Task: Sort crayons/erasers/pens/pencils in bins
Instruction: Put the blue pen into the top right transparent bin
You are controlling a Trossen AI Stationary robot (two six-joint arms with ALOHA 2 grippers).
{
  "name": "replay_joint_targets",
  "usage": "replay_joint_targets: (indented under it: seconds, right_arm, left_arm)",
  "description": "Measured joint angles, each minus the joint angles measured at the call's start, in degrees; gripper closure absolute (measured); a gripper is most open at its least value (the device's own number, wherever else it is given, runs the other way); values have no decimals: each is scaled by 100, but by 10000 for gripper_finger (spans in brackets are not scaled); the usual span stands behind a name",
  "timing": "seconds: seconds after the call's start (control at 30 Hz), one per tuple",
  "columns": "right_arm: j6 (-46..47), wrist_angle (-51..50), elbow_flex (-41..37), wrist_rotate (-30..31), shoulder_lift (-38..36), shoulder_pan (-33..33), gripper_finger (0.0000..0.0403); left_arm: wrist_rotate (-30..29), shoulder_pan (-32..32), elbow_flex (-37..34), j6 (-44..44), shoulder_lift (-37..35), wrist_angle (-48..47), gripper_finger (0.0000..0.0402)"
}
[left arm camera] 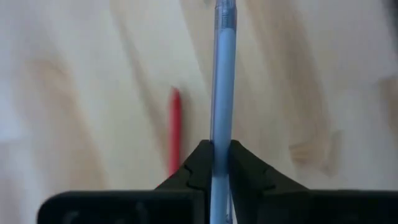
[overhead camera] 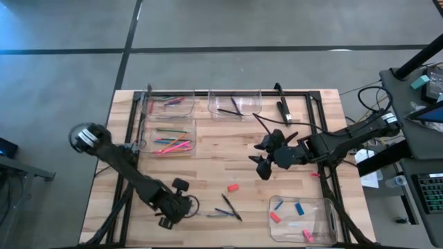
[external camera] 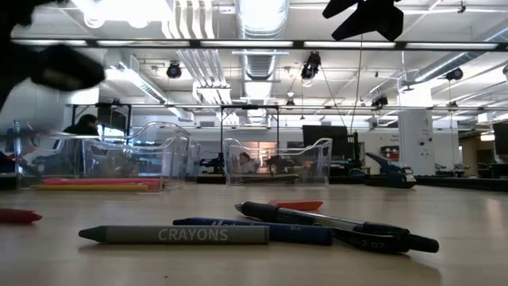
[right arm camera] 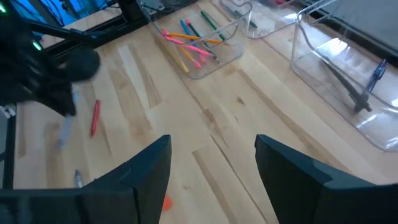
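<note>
Two end effectors: the left end effector (left arm camera: 214,163) clamps a light-blue pen (left arm camera: 222,81); the right end effector (right arm camera: 213,163) hovers mid-table, fingers apart.

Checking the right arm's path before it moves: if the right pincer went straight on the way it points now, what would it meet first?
Probably bare table. The open right pincer points over empty wood; farther along that line sits the bin of coloured sticks, though depth is hard to judge.

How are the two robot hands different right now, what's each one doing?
The left hand is shut on a light blue pen, low over the table's near left part; the right hand is open, holding nothing. The left hand works near the table edge; the right hand hangs above mid-table. Both are dark and two-fingered.
</note>
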Motion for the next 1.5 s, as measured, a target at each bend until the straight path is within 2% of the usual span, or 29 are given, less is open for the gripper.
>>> replay_joint_targets:
  seconds: [0.17, 0.27, 0.4, 0.53, 0.7, 0.87, 1.03, 1.27, 1.5]
  right_arm:
    - [-2, -1, -15, 182, 0, -13, 182]
    - [-2, 2, -15, 326, 0, -15, 182]
    - [50, 1, -17, 560, 0, -15, 182]
    - [61, 7, -17, 769, 1, -15, 182]
    - [289, 6, -17, 874, 0, -17, 182]
    - [701, 7, -17, 872, 0, -26, 182]
    - [1025, 7, -17, 868, 0, -26, 181]
    - [1328, 7, -17, 864, 1, -26, 181]
    - [1421, 9, -17, 859, 1, -22, 181]
  left_arm:
    - [-660, 255, 201, 240, -937, -769, 387]
    - [-1293, 739, 397, 709, -1541, -1042, 387]
    - [-1492, 1900, 559, 1849, -2069, -1094, 387]
    - [-1461, 3396, 969, 3147, -2201, -1034, 387]
    - [-860, 5110, 1536, 4298, -1865, -676, 387]
    - [-266, 6152, 2167, 5149, -1066, -520, 387]
    - [-82, 6459, 2890, 5524, -34, -521, 385]
    - [-43, 6499, 3535, 5870, 1087, -530, 360]
    - [-345, 6532, 3849, 5993, 1462, -524, 346]
